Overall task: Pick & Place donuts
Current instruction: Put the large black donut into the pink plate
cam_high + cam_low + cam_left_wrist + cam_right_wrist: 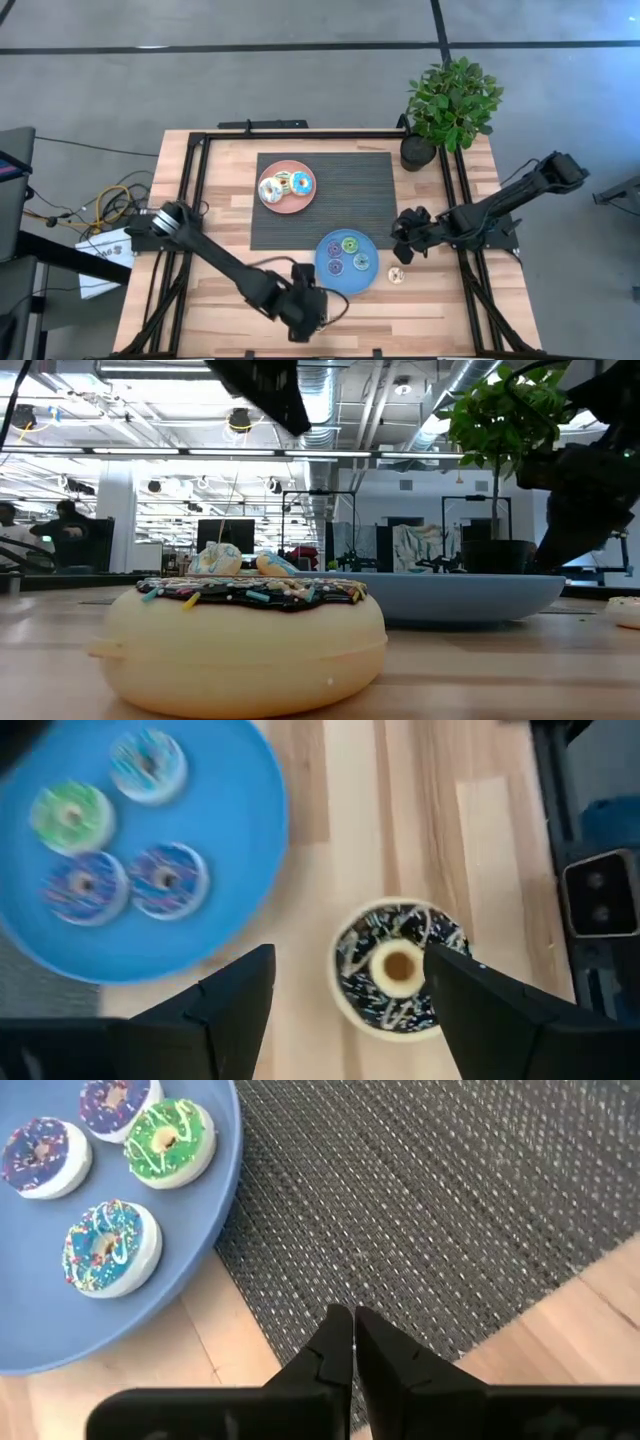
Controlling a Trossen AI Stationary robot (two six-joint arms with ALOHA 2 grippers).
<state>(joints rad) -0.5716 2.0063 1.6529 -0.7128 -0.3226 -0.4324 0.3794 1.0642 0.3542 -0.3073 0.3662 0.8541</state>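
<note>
A cream donut with dark brown sprinkled icing (396,970) lies flat on the wood near the table's front edge, close to the camera in the low view (245,645). My left gripper (350,960) hangs open above it and apart from it, and hides it in the high view (305,312). The blue plate (326,268) holds several donuts (100,1245) iced purple, green and blue. The pink plate (287,205) farther back carries more donuts (300,183). A small pale donut (397,275) lies on the wood to the right of the blue plate. My right gripper (350,1330) is shut and holds nothing, over the mat's near right corner (405,240).
A dark woven mat (340,190) covers the table's middle, under the pink plate and the blue plate's far rim. A potted plant (450,105) stands at the far right corner. Black frame rails (190,200) run along the table's left, right and far sides.
</note>
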